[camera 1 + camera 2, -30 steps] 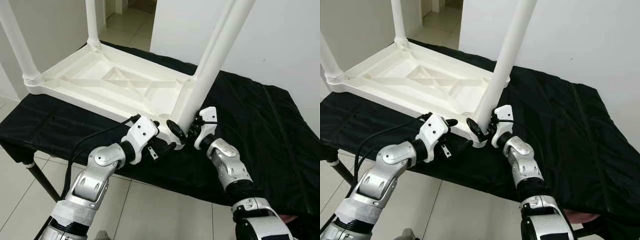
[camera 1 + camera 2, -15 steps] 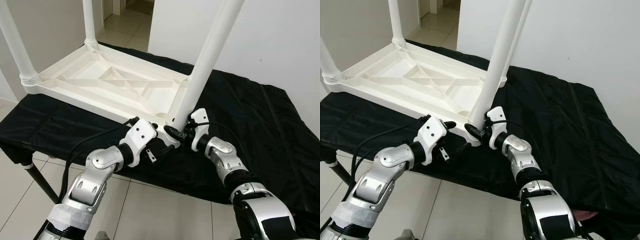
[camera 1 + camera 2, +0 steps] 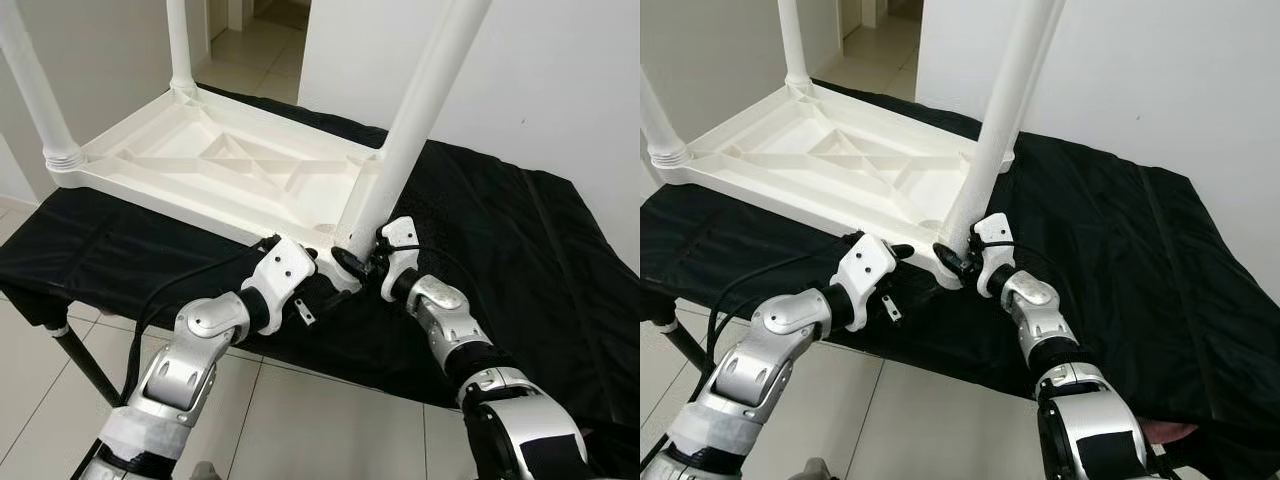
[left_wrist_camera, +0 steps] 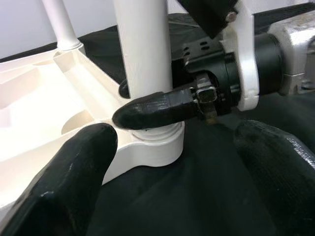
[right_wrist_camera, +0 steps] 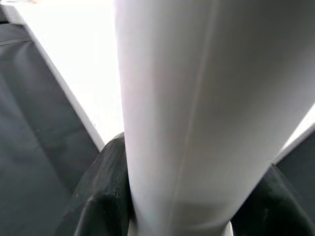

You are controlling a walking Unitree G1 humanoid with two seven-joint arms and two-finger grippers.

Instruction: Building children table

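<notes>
A white plastic children's table [image 3: 230, 165] lies upside down on a black cloth [image 3: 500, 250], its legs pointing up. At the near corner a white leg [image 3: 400, 140] stands in its socket [image 4: 157, 147], leaning slightly right. My right gripper [image 3: 355, 262] is shut on this table leg just above the socket; black fingers [image 5: 106, 187] press on both sides of the leg [image 5: 197, 98]. My left gripper [image 4: 170, 187] is open beside the same corner, low against the cloth, its fingertips [image 4: 64, 182] wide apart and holding nothing.
Other legs rise at the left corner [image 3: 30, 80] and the back corner [image 3: 180, 45]. The cloth-covered bench ends just in front of my arms, with tiled floor [image 3: 300, 430] below. A white wall [image 3: 560, 80] stands to the right.
My right gripper has slid down the leg toward the socket and its forearm has drawn in. The leg stands a little more upright. The left gripper has barely moved.
</notes>
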